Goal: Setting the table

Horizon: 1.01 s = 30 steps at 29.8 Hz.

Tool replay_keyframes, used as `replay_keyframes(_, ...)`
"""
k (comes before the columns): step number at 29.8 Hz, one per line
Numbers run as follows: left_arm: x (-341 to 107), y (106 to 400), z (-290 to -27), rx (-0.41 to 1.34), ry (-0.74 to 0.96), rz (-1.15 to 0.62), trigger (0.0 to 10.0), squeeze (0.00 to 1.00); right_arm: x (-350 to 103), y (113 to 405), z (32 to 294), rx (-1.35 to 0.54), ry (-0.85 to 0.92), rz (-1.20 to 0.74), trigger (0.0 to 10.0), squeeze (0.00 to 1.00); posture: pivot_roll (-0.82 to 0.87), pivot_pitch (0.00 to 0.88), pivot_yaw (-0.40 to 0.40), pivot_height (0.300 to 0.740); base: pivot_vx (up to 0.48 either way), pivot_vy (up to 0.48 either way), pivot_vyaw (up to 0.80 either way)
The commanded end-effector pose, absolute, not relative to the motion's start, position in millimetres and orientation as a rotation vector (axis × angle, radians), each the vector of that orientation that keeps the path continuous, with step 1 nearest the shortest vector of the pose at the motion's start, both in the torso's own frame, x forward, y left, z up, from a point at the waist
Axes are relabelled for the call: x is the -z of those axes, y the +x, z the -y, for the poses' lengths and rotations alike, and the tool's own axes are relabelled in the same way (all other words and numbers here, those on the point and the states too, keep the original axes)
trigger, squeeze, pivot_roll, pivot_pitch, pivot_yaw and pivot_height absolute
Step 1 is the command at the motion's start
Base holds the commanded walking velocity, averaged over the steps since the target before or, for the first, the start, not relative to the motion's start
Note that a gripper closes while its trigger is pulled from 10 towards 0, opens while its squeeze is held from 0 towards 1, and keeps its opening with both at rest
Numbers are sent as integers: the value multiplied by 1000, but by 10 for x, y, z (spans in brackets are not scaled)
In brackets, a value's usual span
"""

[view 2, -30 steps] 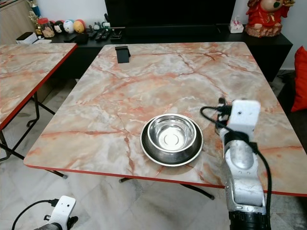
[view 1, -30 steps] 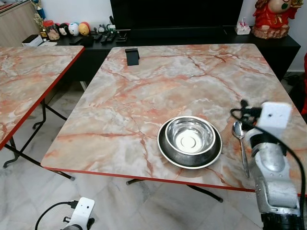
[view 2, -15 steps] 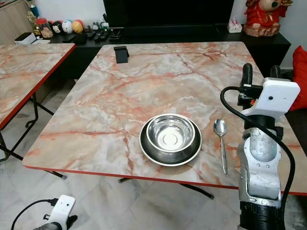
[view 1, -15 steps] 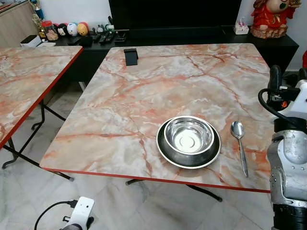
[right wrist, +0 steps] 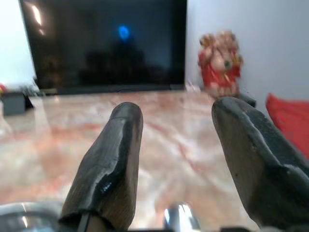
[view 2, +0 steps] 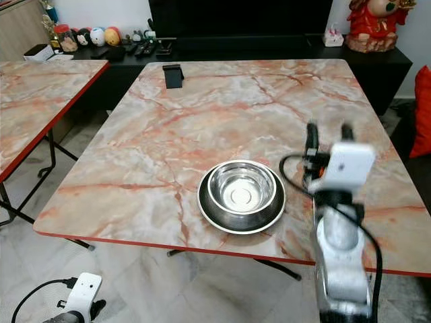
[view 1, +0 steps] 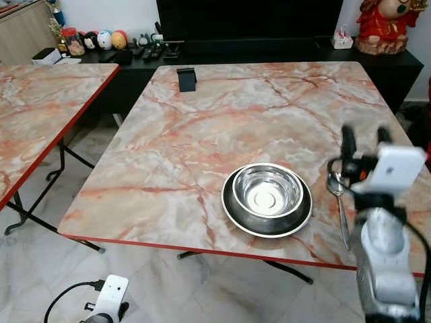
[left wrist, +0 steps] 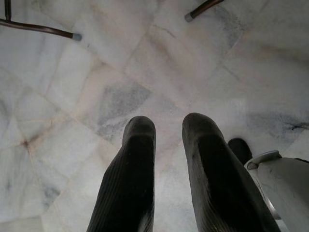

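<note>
A steel bowl [view 1: 267, 190] sits inside a dark steel plate [view 1: 232, 214] near the front edge of the marble table [view 1: 222, 121]. Just right of the plate lies a spoon [view 1: 337, 195], flat on the table with its handle toward me and partly hidden by my right arm. My right gripper [view 1: 366, 140] is raised above the spoon, blurred, its fingers [right wrist: 116, 159] open and holding nothing. In the right wrist view the spoon's bowl [right wrist: 181, 216] shows below the gap. My left gripper [left wrist: 166, 125] hangs idle over the floor, fingers slightly apart.
A small black stand [view 1: 185, 79] sits at the table's far left. A second marble table [view 1: 40, 101] is on the left with a floor gap between. Behind are a black console [view 1: 269, 48] with small items, a red figurine [view 1: 380, 23] and a red cushion [view 2: 423, 108].
My right gripper swung out to the right, then came back left over the spoon. The spoon, bowl and plate stayed put.
</note>
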<state>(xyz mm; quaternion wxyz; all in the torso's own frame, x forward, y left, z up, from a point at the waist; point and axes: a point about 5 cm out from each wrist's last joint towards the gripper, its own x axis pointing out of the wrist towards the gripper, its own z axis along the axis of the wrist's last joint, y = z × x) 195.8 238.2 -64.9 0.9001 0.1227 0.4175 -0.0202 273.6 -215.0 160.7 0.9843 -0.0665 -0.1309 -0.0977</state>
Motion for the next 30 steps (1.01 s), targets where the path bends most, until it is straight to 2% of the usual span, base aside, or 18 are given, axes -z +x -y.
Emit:
replay_keyframes(1, 665, 1895, -2446, 25, 242, -883, 10000, 0, -1646, 2727, 2098, 182, -150, 293, 10000, 0, -54, 0, 91, 724, 0, 0, 0)
replay_keyframes(8, 662, 1896, -2453, 17, 234, -879, 10000, 0, -1714, 2658, 2136, 194, -156, 329, 10000, 0, -69, 0, 85, 724, 0, 0, 0)
replay_keyframes(17, 698, 1914, -2309, -14, 164, -874, 10000, 0, -1773, 2772, 2173, 182, -182, 341, 10000, 0, -55, 0, 37, 724, 0, 0, 0)
replay_keyframes(23, 709, 1898, -2310, -30, 164, -884, 10000, 0, -1767, 2804, 2105, 164, -181, 338, 10000, 0, -58, 0, 39, 724, 0, 277, 0)
replay_keyframes(30, 709, 1885, -2334, -37, 162, -887, 10000, 0, -1788, 2802, 2059, 148, -170, 360, 10000, 0, -52, 0, 51, 724, 0, 265, 721)
